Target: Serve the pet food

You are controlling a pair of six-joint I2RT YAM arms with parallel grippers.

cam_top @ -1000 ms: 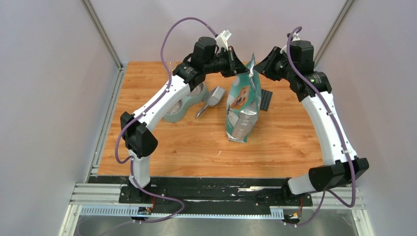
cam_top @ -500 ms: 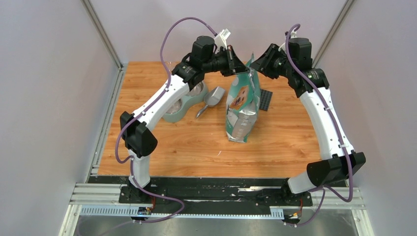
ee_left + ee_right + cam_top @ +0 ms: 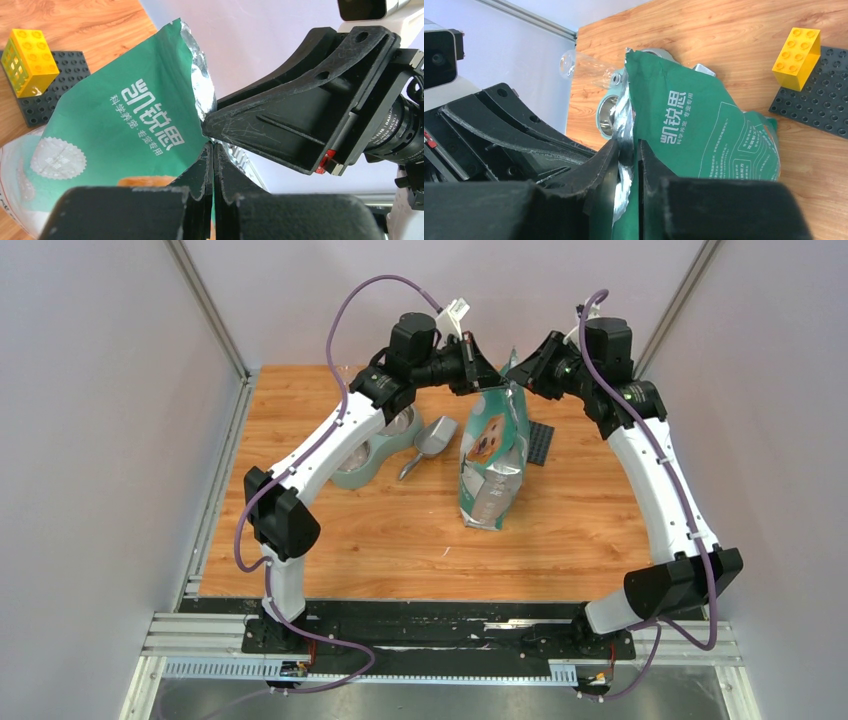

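The green-and-white pet food bag (image 3: 495, 455) stands upright mid-table, its top torn open and showing silver lining. My left gripper (image 3: 488, 378) is shut on the left side of the bag's top edge; the left wrist view shows its jaws (image 3: 213, 146) pressed on the green film (image 3: 125, 115). My right gripper (image 3: 522, 376) is closing on the opposite side of the top edge, with the silver lining between its jaws (image 3: 629, 146). The bag also shows in the right wrist view (image 3: 704, 130). The kibble is hidden inside the bag.
A pale green double bowl (image 3: 372, 458) with metal inserts sits left of the bag, and a grey metal scoop (image 3: 430, 440) lies between them. A black baseplate (image 3: 541, 443) with a yellow brick (image 3: 796, 50) lies right behind the bag. Walls enclose the table.
My right gripper has moved slightly left at the bag's top edge, close against my left gripper. The bag's top has shifted slightly. The left arm has barely moved.
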